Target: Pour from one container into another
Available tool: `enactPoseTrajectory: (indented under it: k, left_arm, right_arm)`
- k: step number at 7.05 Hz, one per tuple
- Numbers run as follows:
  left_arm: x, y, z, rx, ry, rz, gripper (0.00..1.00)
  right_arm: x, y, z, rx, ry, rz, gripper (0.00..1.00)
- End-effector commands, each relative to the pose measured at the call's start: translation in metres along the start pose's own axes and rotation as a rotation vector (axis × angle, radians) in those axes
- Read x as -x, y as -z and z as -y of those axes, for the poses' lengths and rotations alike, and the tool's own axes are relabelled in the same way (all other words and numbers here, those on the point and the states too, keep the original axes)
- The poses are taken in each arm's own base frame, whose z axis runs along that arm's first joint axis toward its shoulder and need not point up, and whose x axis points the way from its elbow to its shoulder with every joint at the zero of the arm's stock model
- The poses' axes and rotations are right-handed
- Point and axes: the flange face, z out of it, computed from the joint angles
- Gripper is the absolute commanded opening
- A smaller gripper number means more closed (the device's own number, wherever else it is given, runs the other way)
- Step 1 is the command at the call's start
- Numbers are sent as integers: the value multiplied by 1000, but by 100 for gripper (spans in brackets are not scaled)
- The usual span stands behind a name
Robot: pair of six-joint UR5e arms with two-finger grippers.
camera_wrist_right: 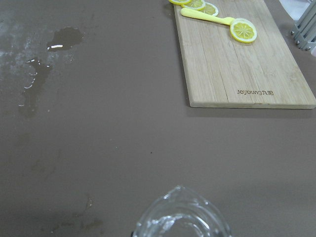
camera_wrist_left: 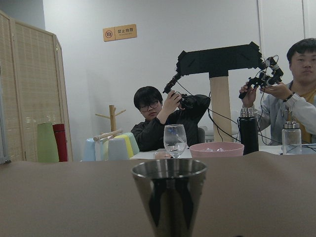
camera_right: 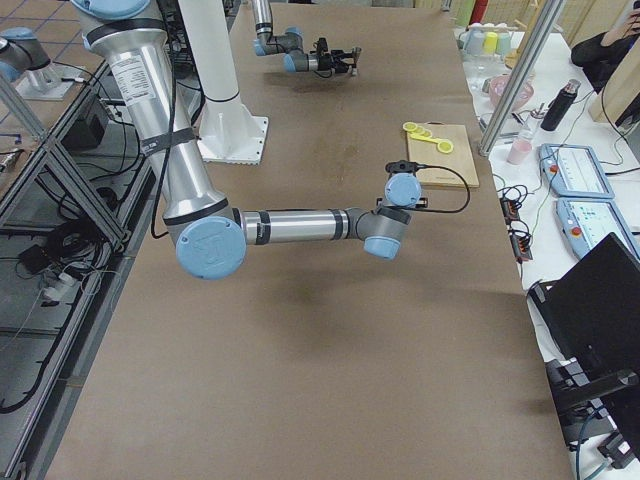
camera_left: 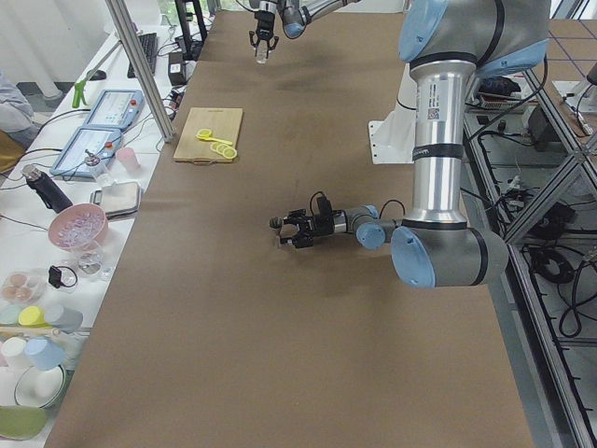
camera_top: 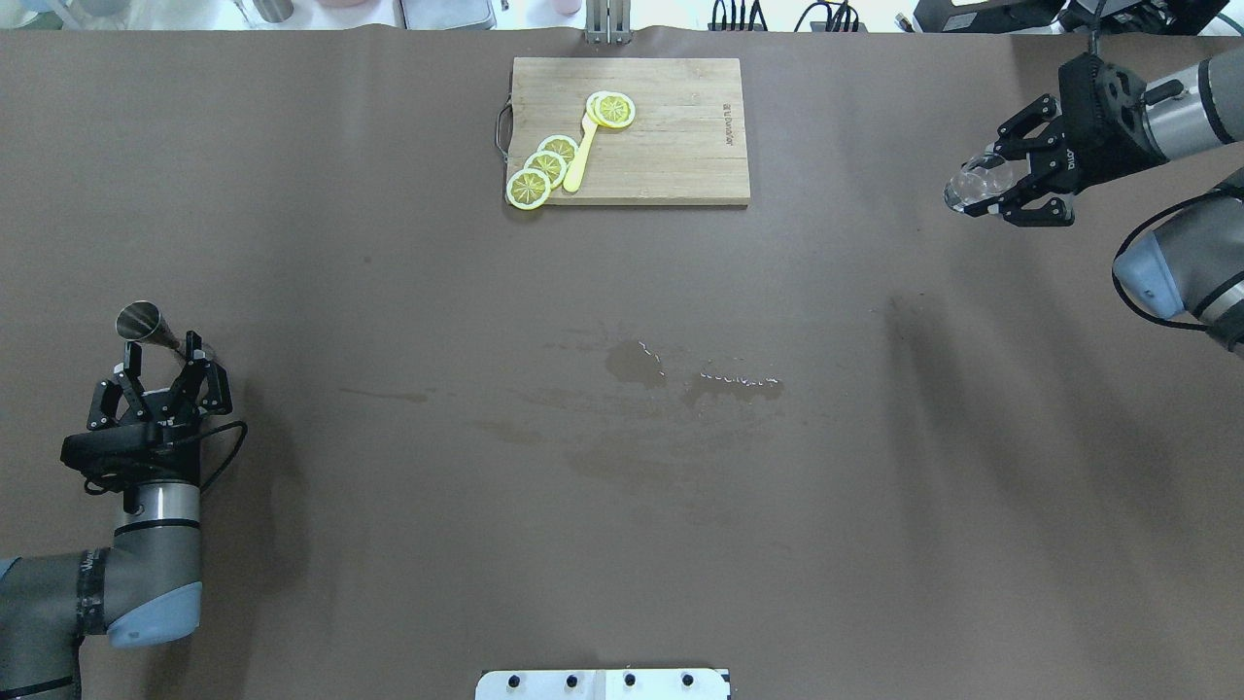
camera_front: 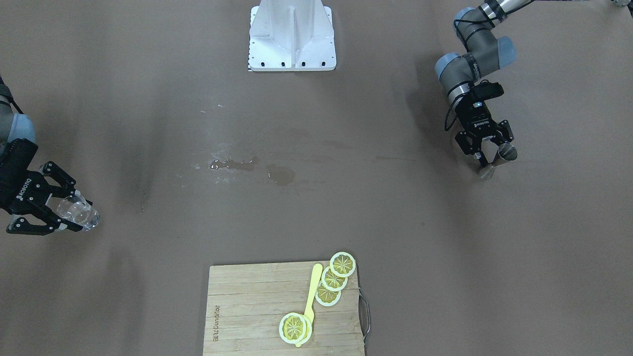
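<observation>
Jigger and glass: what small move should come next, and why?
Probably carry the glass in the right gripper toward the middle of the table. It and the jigger between the left gripper's still-open fingers are at opposite ends, too far apart to pour.

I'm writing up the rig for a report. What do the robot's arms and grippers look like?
Both arms, left arm and right arm, are silver-grey tubes with pale blue joint caps. The left gripper and right gripper are black two-fingered linkages with white ROBOTIQ lettering. A black cable loops at the left wrist.
</observation>
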Motion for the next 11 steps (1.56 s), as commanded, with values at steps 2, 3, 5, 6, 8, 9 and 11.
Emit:
enactPoseTrajectory:
  k: [2,3,5,6,8,9,11]
  left_arm:
    - [2,-3,-1,10,0,12,51]
    - [1,-3,0,10,2,12,34]
    - [-21,0,3,14,33,4,0]
    - [-36,2,9,16,60,-2,0]
    - [-60,11,37,11,97,-23,0]
    - [-96,18,60,15,80,-39,0]
    - [-191,37,101,24,41,-80,0]
  right_arm:
    - [-3,0,22,30,-52,29,0]
    - [-3,-1,27,34,-65,34,0]
    - [-5,0,47,33,-92,34,0]
    - [-3,5,55,24,-98,25,0]
    - [5,13,75,1,-145,15,0]
    - [14,21,89,-18,-162,11,0]
    - [32,24,121,-47,-190,1,0]
